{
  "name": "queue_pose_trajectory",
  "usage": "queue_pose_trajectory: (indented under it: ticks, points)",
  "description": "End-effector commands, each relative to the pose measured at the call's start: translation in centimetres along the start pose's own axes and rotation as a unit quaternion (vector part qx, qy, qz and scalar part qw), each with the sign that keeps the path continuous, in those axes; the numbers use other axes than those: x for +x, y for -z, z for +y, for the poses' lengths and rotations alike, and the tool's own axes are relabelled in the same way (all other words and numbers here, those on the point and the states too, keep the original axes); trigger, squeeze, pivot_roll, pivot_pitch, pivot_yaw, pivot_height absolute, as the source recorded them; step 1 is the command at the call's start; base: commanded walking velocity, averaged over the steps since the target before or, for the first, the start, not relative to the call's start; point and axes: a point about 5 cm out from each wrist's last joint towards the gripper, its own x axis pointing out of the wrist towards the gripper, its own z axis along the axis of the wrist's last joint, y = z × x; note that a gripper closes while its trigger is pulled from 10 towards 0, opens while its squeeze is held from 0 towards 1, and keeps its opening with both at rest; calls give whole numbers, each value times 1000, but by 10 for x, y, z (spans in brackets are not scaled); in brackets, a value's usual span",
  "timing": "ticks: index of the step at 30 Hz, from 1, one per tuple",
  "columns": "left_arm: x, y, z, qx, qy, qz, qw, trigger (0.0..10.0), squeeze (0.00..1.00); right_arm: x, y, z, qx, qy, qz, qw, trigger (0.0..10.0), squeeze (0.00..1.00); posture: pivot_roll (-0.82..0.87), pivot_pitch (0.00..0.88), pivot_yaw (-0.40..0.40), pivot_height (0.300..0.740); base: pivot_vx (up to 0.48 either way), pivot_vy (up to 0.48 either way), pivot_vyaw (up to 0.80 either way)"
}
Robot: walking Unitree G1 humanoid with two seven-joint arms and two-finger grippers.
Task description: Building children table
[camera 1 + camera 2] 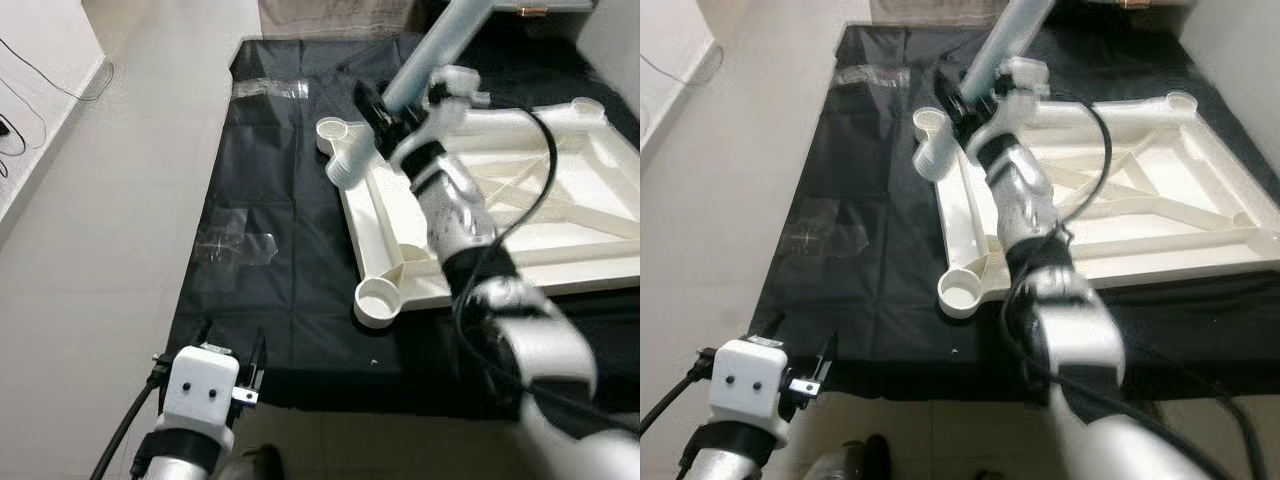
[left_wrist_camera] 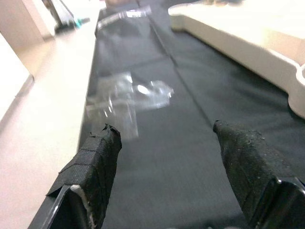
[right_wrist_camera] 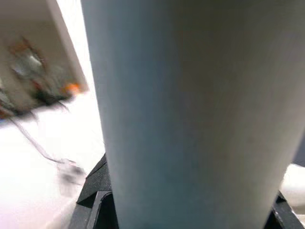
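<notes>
1 white tabletop (image 1: 520,200) upside down, 1 pale-blue leg (image 1: 440,50) in right gripper (image 1: 375,112).

One white table frame (image 1: 520,215) lies upside down on one black mat (image 1: 270,290). Four round leg sockets at its corners, one pale blue table leg (image 1: 440,50) at twelve o'clock, two clear plastic wrappers.
</notes>
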Motion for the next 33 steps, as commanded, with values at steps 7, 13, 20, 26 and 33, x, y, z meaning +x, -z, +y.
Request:
queue_pose_trajectory:
  ticks: [7,13,20,26,33]
  points:
    - [7,17,9,-1,-28,19,999,10000,0,-32,14,8,-83,10,9,996,10000,0,77,0,-25,740,0,0,0]
    - [10,21,3,3,-22,17,1000,10000,0,-85,42,11,-154,-21,28,987,10000,0,68,0,-25,740,0,0,0]
    - [2,28,-5,-2,-25,20,999,10000,0,-148,58,23,-164,-22,67,984,10000,0,51,0,-17,740,0,0,0]
    - [5,29,-15,0,3,9,1000,10000,0,-154,62,29,-162,-4,77,984,10000,0,53,0,-15,740,0,0,0]
    - [7,31,-17,1,1,3,1000,10000,0,-155,64,32,-157,7,89,984,10000,0,54,0,-17,740,0,0,0]
